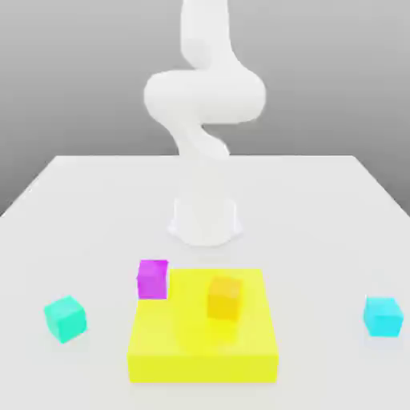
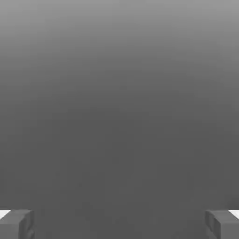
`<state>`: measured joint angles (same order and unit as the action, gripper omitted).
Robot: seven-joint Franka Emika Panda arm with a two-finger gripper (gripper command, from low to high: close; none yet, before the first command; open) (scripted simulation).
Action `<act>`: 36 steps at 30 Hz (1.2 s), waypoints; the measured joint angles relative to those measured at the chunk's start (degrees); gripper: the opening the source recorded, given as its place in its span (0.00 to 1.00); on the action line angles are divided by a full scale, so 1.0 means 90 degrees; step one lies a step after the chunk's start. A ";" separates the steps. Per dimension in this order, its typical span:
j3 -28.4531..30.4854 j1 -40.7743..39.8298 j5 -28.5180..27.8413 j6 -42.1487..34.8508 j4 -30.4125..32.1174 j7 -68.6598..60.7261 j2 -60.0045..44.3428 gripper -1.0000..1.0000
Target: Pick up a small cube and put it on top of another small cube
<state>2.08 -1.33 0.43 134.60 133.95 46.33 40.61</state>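
Teal cube [image 1: 65,318] has a bluer twin [image 1: 383,315]; the wide-open gripper [image 2: 119,224] risks choosing the wrong one.

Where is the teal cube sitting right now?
In the exterior view, the teal cube rests on the white table at the view's left, apart from the flat yellow block; its nearest neighbour is the magenta cube.
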 joint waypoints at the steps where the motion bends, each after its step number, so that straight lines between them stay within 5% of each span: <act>1: 0.0100 -0.0065 0.0023 0.0135 0.0104 0.0022 -0.0250 0.50; 22: 0.1795 -0.1647 0.0700 0.2762 0.2106 0.0274 -0.5117 0.50; 28: 0.0921 -0.2376 0.1702 0.3799 0.1933 -0.0452 -0.6512 0.50; 29: 0.0775 -0.2499 0.1806 0.3917 0.1902 -0.0531 -0.6663 0.00; 36: 0.0766 -0.2513 0.1776 0.3916 0.1904 -0.0506 -0.6660 0.00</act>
<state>8.97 -23.94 16.41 169.85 151.09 41.77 -19.33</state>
